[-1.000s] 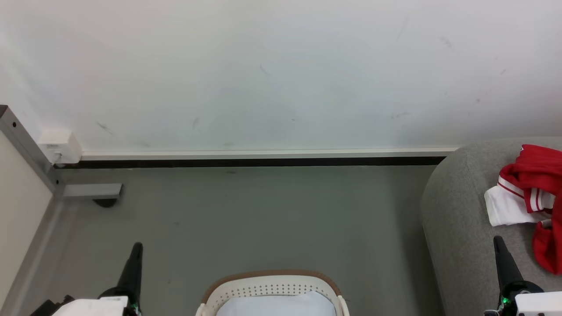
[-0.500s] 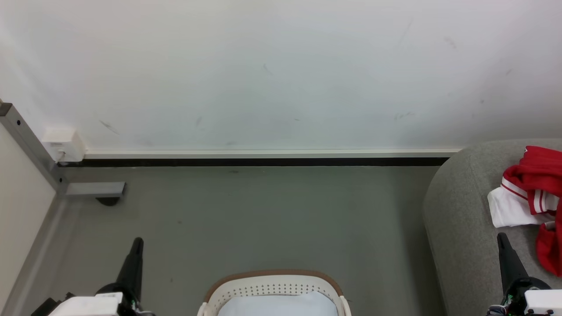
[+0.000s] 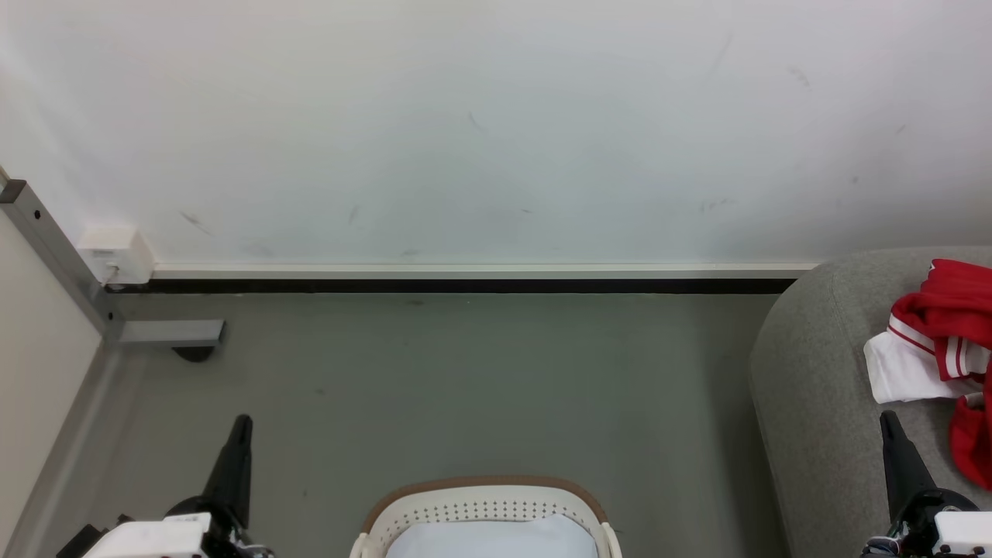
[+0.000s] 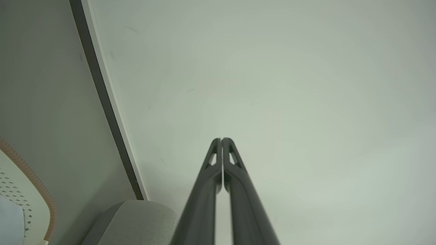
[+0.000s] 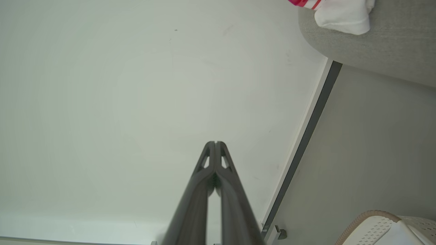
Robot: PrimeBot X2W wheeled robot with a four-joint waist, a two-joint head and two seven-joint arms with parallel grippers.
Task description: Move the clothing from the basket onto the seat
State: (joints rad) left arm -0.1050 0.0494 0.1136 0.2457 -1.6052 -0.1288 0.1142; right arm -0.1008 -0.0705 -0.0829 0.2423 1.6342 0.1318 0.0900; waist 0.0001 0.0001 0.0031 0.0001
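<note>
— Starting at the left: left gripper [image 3: 242,422] low over the floor [image 3: 465,387], fingers pressed together, nothing between them. What's in the basket [image 3: 480,487]?
— Basket sits bottom middle, its near side cut off by the frame. Inside, what shows is a pale bluish cloth [image 3: 492,539], no red. Can't see the rest of its bottom.
— And the clothing [image 3: 942,310]?
— Far right, heaped on the seat [image 3: 806,372] near its rounded corner. Red, with a white panel and striped trim, crumpled. Right gripper [image 3: 888,418] close by it but apart, tips closed, empty.
— Handling?
— Soft, light and limp by the look of it; likely to sag and trail rather than slip. The folds give plenty to pinch. Best hold, I'd judge, is a raised ridge of the red bunch, taken deep enough to catch more than one layer. The striped hem looks thicker and should grip well. Fingers would have to part first
</note>
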